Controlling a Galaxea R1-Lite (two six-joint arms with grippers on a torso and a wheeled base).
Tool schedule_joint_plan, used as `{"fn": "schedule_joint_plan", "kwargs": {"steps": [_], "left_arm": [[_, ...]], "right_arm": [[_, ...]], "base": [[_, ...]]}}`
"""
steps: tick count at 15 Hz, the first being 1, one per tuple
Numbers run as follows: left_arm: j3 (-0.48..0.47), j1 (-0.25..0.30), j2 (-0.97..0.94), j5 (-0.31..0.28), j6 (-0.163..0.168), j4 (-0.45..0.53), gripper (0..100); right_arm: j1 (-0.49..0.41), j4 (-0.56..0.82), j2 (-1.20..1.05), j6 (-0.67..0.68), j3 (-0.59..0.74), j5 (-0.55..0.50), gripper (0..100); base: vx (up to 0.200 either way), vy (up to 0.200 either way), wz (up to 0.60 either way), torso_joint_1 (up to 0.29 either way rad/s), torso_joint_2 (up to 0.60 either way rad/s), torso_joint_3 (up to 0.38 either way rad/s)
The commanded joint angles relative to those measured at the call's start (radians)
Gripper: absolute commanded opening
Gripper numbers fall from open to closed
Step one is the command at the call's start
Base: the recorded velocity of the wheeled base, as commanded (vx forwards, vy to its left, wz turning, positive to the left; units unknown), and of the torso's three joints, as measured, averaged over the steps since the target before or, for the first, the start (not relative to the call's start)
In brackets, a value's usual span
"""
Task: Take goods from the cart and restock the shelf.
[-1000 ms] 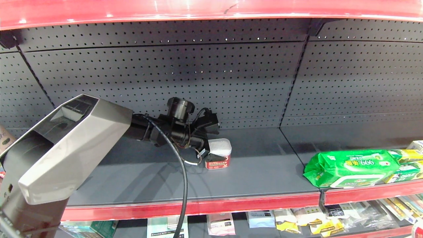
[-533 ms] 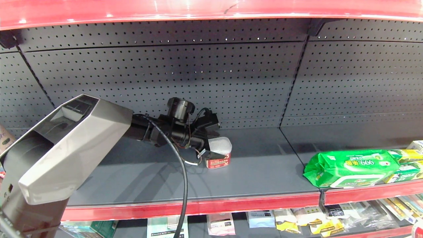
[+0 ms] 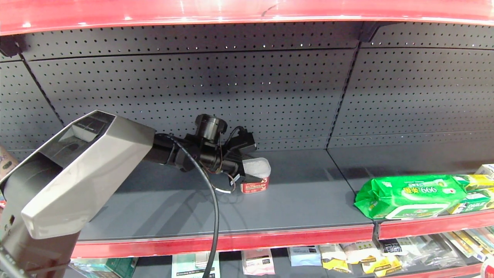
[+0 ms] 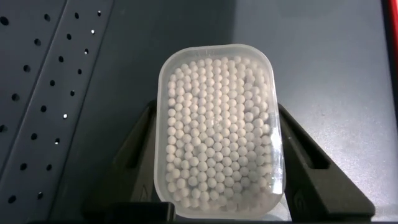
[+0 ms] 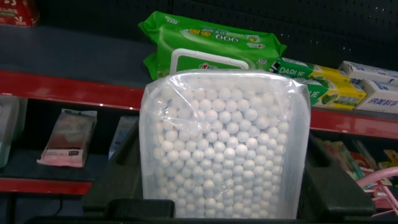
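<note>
A clear box of white beads with a red label (image 3: 256,174) stands on the grey shelf (image 3: 301,193), left of its middle. My left gripper (image 3: 247,165) is shut on it from the left side. In the left wrist view the box (image 4: 217,124) sits between the black fingers (image 4: 134,149), seen from above. A second box of white beads (image 5: 224,143), wrapped in clear film, is held in my right gripper (image 5: 224,186), which is shut on it in front of the shelf's red edge.
A green wipes pack (image 3: 409,195) lies at the shelf's front right, with small boxes (image 3: 474,193) beside it. A perforated back panel (image 3: 231,88) closes the shelf behind. Packets (image 3: 347,255) fill the lower shelf. Bare shelf lies between the bead box and the wipes.
The left gripper has closed on the bead box and shifted it a little toward the back of the shelf.
</note>
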Motion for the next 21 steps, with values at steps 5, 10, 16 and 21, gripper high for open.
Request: {"fn": "schedule_joint_plan", "kwargs": {"steps": [5, 10, 16, 21], "left_arm": [[0.088, 0.012, -0.068, -0.01, 0.004, 0.003, 0], [0.174, 0.025, -0.125, -0.044, 0.013, 0.0, 0], [0.397, 0.025, -0.211, -0.062, 0.016, -0.135, 0], [0.525, 0.04, -0.238, -0.09, 0.01, -0.275, 0]], "right_arm": [[-0.001, -0.001, 0.002, 0.0, 0.0, 0.0, 0], [-0.002, 0.001, 0.003, 0.0, 0.0, 0.0, 0], [-0.002, 0.001, 0.003, 0.0, -0.002, 0.0, 0], [-0.002, 0.001, 0.003, 0.0, 0.0, 0.0, 0]], "base": [[0.0, 0.0, 0.0, 0.0, 0.0, 0.0], [0.0, 0.0, 0.0, 0.0, 0.0, 0.0], [0.0, 0.0, 0.0, 0.0, 0.0, 0.0], [0.0, 0.0, 0.0, 0.0, 0.0, 0.0]]}}
